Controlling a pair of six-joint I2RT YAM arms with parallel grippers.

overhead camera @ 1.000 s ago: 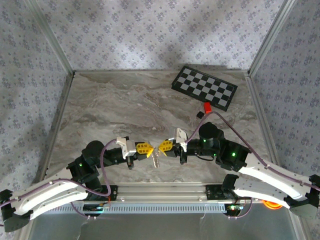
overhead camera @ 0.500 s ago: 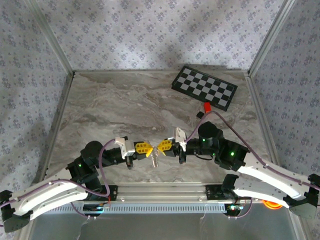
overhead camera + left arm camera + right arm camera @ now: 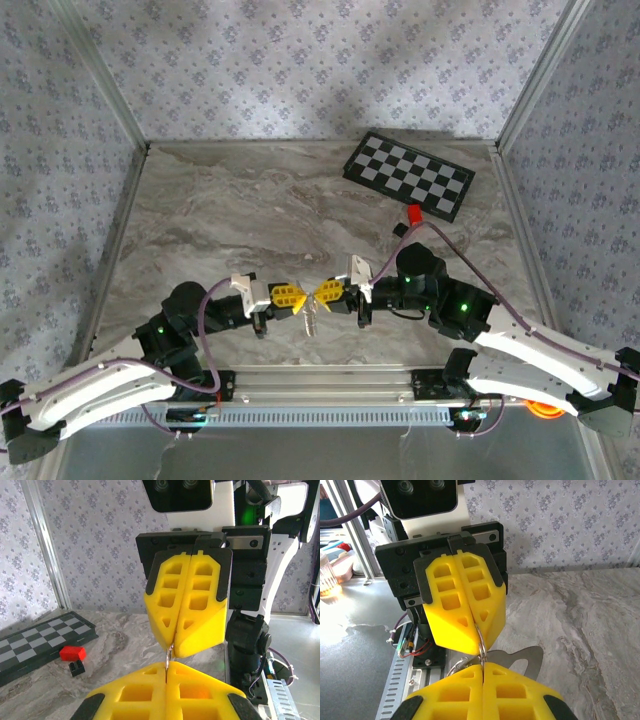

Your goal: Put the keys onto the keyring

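Yellow-fingered left gripper [image 3: 289,297] and right gripper [image 3: 329,291] tip to tip, both clamped on the keyring [image 3: 481,642] — keys [image 3: 311,320] hanging off it

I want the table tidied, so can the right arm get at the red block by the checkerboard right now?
Probably not yet: the right end effector is shut on the keyring, pinched tip to tip with the left end effector. The red block itself sits uncovered, close behind that arm.
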